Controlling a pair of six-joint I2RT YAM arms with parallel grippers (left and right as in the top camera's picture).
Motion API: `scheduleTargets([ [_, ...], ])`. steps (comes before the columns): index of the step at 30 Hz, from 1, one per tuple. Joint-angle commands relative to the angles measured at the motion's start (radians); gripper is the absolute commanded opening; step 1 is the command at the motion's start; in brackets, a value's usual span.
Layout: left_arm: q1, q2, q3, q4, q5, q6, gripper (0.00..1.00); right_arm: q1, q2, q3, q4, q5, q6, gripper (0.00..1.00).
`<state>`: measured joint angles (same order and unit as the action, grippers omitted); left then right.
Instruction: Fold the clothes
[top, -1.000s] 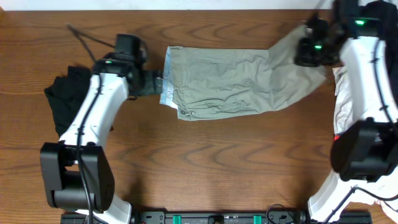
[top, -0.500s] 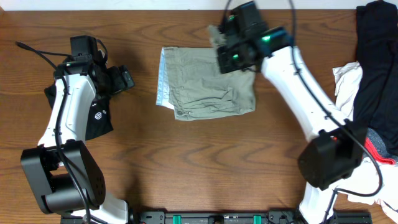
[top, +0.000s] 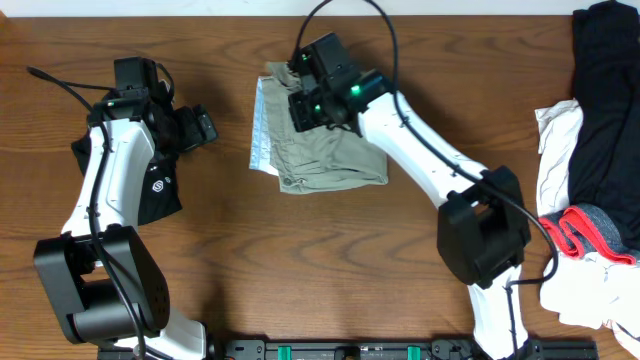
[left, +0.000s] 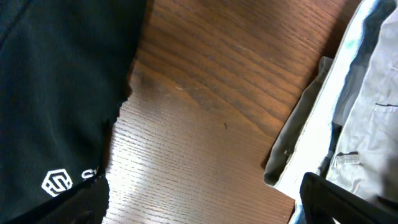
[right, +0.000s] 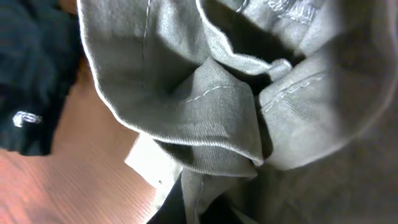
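Right hand (top: 303, 103) pinches a bunched bit of the shorts (top: 330, 165); if it lets go too high, the fold could flop crooked.

From above, the right gripper (top: 308, 103) is visible over the shorts. In its wrist view the shorts (right: 205, 106) fill most of the frame, blurred at right, so the grip is unclear. The pile (top: 600, 150) at the table's (top: 300, 260) right edge is cut off. The left arm (top: 120, 190) covers part of the black garment (top: 82, 155).
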<state>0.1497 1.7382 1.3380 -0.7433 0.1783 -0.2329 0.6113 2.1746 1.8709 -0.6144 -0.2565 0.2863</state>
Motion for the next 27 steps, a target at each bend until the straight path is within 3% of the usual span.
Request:
scheduleTargets([
  [1,0.002,-0.001,0.016,-0.003,0.005,-0.005,0.98,0.031,0.044,0.013,0.054,-0.106,0.024,0.16],
  [2,0.002,-0.001,0.016,-0.003,0.005,-0.005,0.98,0.037,0.054,0.013,0.077,-0.138,0.023,0.32],
  [7,0.002,-0.001,0.016,-0.003,0.005,-0.004,0.98,0.041,0.063,0.013,0.113,-0.251,-0.103,0.60],
  [14,0.002,-0.001,0.016,-0.002,0.005,0.003,0.98,-0.071,0.019,0.013,0.046,-0.250,-0.130,0.63],
  [21,0.002,-0.001,0.016,0.013,0.095,0.042,0.98,-0.217,-0.016,0.013,-0.109,-0.318,-0.154,0.61],
  [27,0.002,-0.001,0.016,0.020,0.095,0.045,0.98,-0.260,-0.016,0.013,-0.143,-0.343,-0.161,0.57],
])
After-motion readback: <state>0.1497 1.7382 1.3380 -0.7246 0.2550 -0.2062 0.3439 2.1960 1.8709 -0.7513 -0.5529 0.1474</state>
